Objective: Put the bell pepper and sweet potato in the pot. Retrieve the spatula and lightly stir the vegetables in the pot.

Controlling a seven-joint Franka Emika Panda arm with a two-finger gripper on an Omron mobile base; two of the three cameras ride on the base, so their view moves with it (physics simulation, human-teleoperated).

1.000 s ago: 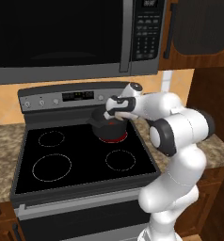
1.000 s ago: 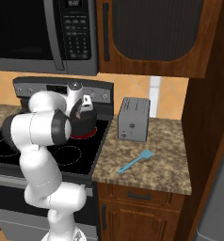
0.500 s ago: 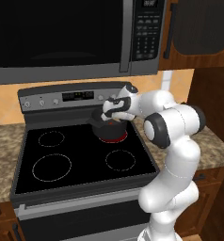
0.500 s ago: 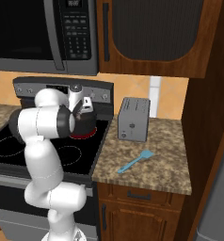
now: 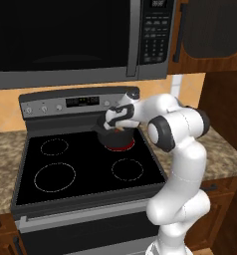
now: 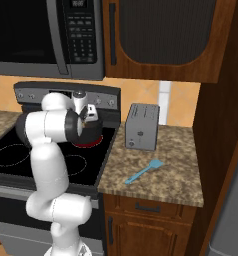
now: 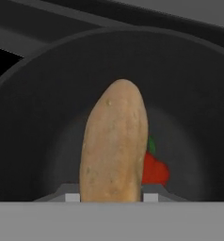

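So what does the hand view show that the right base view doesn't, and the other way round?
Hand view alone: the sweet potato held between the fingers, close over the pot's dark inside, with the red bell pepper lying on the bottom behind it.

Right base view alone: the light-blue spatula on the granite counter, in front of the grey toaster, plus the microwave and the wooden cabinet above.

Both: the pot, with the gripper over it.
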